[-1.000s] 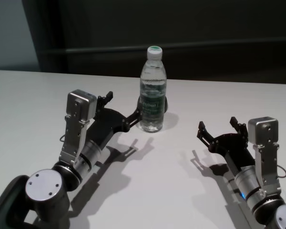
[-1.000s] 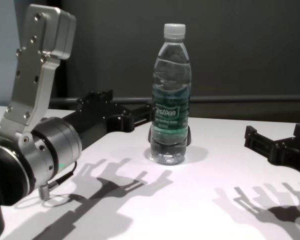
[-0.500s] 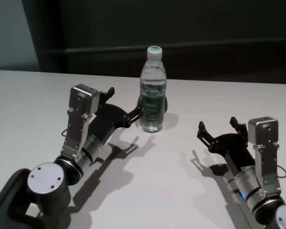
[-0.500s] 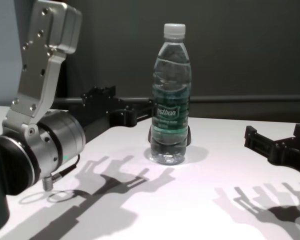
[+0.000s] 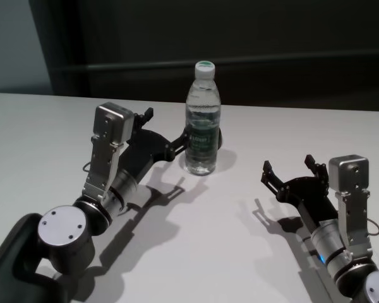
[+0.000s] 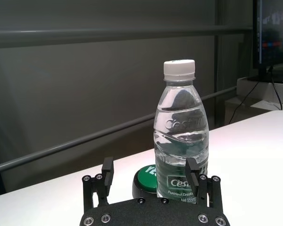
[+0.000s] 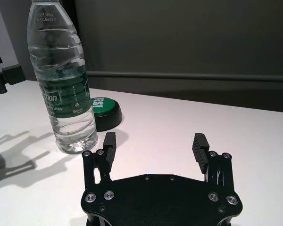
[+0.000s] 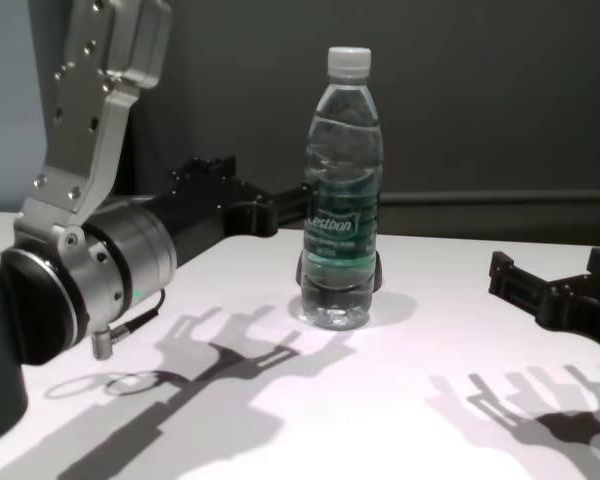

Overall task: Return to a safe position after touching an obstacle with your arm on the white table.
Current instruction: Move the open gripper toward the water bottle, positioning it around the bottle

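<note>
Head view: open left claw flanks bottle, table roomy.

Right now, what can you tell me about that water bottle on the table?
The water bottle is tall, clear plastic, with a white screw cap and a green label round its middle. It looks full of water and stands upright on the white table, cap on. A green-topped round button sits just behind it. The left end effector is open close beside it; one fingertip reaches its side, but I cannot tell if it touches.
</note>
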